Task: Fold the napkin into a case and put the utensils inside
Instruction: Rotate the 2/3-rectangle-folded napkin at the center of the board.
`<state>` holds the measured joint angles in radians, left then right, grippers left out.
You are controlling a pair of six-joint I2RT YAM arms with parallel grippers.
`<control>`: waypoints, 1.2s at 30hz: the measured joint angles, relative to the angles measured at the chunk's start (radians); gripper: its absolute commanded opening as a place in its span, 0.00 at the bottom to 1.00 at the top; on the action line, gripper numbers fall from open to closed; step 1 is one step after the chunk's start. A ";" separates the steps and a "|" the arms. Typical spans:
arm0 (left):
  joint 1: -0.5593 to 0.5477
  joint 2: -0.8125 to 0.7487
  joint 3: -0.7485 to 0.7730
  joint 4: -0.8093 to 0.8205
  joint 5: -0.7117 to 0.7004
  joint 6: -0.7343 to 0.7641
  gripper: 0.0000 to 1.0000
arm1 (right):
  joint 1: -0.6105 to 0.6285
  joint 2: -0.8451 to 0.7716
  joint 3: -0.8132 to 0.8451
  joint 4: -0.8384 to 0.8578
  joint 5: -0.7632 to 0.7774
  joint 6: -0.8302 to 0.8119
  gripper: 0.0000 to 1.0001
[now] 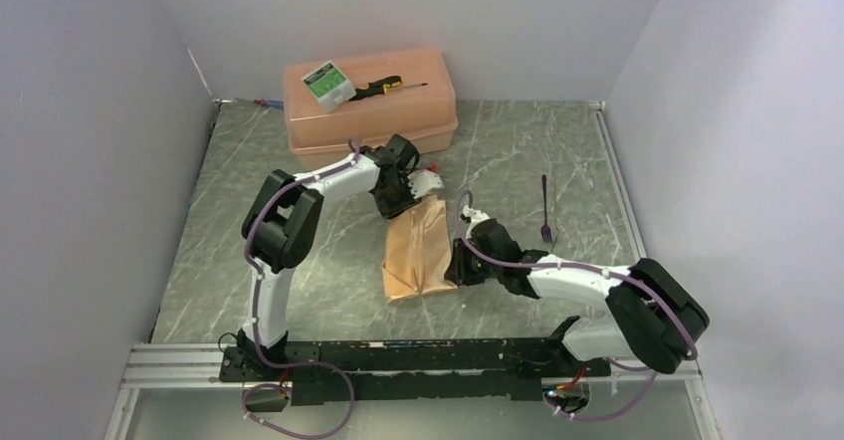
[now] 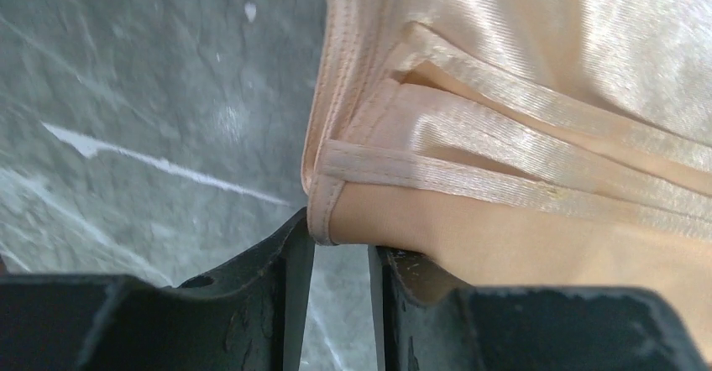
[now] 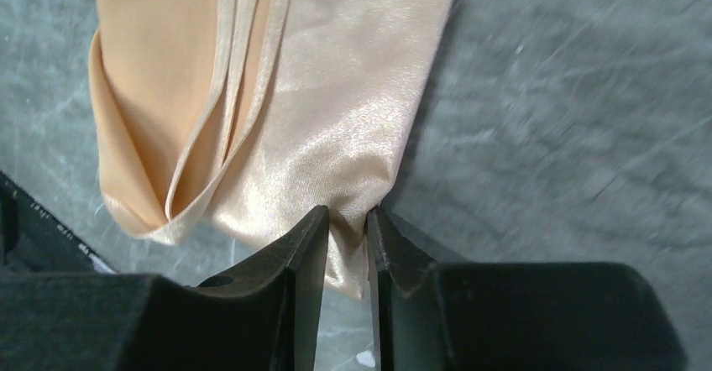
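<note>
The peach-orange napkin (image 1: 416, 251) lies folded into a narrow strip at the table's middle. My left gripper (image 1: 406, 199) is at its far end. In the left wrist view the hemmed corner (image 2: 336, 211) sits between the fingertips and drapes over the right finger (image 2: 403, 287), with the jaws nearly closed on it. My right gripper (image 1: 460, 263) is at the napkin's near right edge. Its jaws pinch a bunch of the shiny cloth (image 3: 346, 220). A dark purple fork (image 1: 545, 211) lies alone on the table to the right. No other utensil shows.
A rigid peach plastic box (image 1: 398, 116) stands at the back, just behind the left gripper. A black-and-yellow screwdriver (image 1: 383, 86) and a small green-and-white pack (image 1: 327, 83) lie on it. Grey walls close in the table on the left, right and back.
</note>
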<state>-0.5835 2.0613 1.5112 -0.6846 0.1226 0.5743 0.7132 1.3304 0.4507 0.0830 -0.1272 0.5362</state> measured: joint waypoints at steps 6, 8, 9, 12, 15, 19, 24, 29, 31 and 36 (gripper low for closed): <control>-0.026 0.044 0.067 0.007 -0.015 0.015 0.44 | 0.076 -0.081 -0.050 -0.032 0.000 0.088 0.38; -0.026 0.046 0.071 0.013 -0.036 0.020 0.47 | 0.091 -0.117 -0.054 -0.079 0.007 0.105 0.41; -0.026 0.046 0.071 0.018 -0.048 0.022 0.48 | 0.097 -0.140 -0.055 -0.114 0.015 0.109 0.42; -0.026 0.046 0.071 0.037 -0.096 0.035 0.55 | 0.094 -0.224 -0.053 -0.209 0.050 0.111 0.44; -0.023 0.046 0.078 0.039 -0.118 0.033 0.71 | 0.056 -0.269 -0.020 -0.272 0.072 0.090 0.44; -0.019 0.046 0.162 -0.030 -0.109 -0.003 0.94 | -0.044 -0.215 0.069 -0.266 0.070 0.018 0.44; -0.006 -0.007 0.225 -0.095 -0.064 -0.063 0.94 | -0.122 -0.018 0.242 -0.220 0.065 -0.093 0.43; 0.014 -0.158 0.181 -0.182 -0.012 -0.129 0.85 | -0.136 0.188 0.441 -0.165 0.029 -0.175 0.36; 0.016 -0.246 0.123 -0.214 0.029 -0.162 0.79 | -0.136 0.248 0.490 -0.143 0.006 -0.196 0.33; -0.072 -0.414 -0.073 -0.252 0.152 -0.214 0.78 | -0.145 0.350 0.522 -0.090 -0.068 -0.215 0.22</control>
<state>-0.6552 1.6470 1.4380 -0.9363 0.2745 0.3607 0.5686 1.6806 0.9730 -0.0071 -0.1951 0.3210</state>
